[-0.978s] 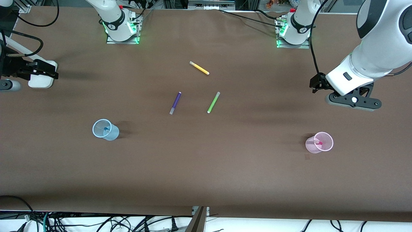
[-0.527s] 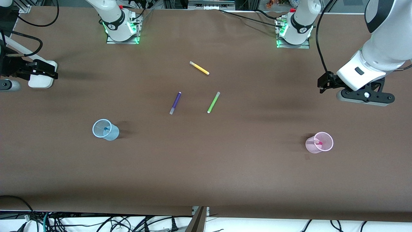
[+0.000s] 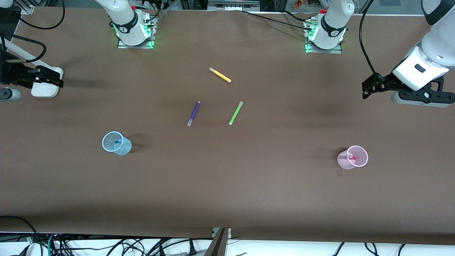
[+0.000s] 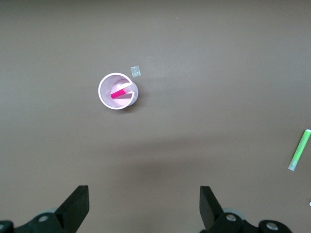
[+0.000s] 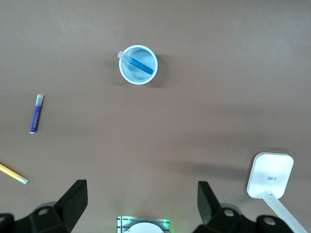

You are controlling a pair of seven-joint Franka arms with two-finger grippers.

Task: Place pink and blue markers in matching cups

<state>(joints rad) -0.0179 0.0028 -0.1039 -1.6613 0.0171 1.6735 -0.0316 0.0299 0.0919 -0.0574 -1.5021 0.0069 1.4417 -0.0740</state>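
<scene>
The light pink cup (image 3: 359, 161) stands upright toward the left arm's end of the table, with the pink marker (image 3: 351, 156) leaning inside it. My left wrist view shows this cup (image 4: 134, 99) and marker (image 4: 121, 91) from above. The light blue cup (image 3: 125, 147) stands toward the right arm's end and holds the blue marker (image 3: 116, 143). From the right wrist, that cup (image 5: 133, 75) and marker (image 5: 140, 65) also show from above. My left gripper (image 3: 368, 88) hangs open and empty over bare table, well apart from the pink cup. My right gripper (image 3: 59, 79) waits open and empty at its end of the table.
A purple pen (image 3: 193, 113), a green pen (image 3: 235, 112) and a yellow pen (image 3: 220, 75) lie in the middle of the table. A white flat device (image 3: 43, 91) sits under the right gripper. A small pale scrap (image 4: 135, 71) lies beside the pink cup.
My left arm has drawn away from the pink cup, toward its own end of the table and its base. The right arm, cups and pens have not moved.
</scene>
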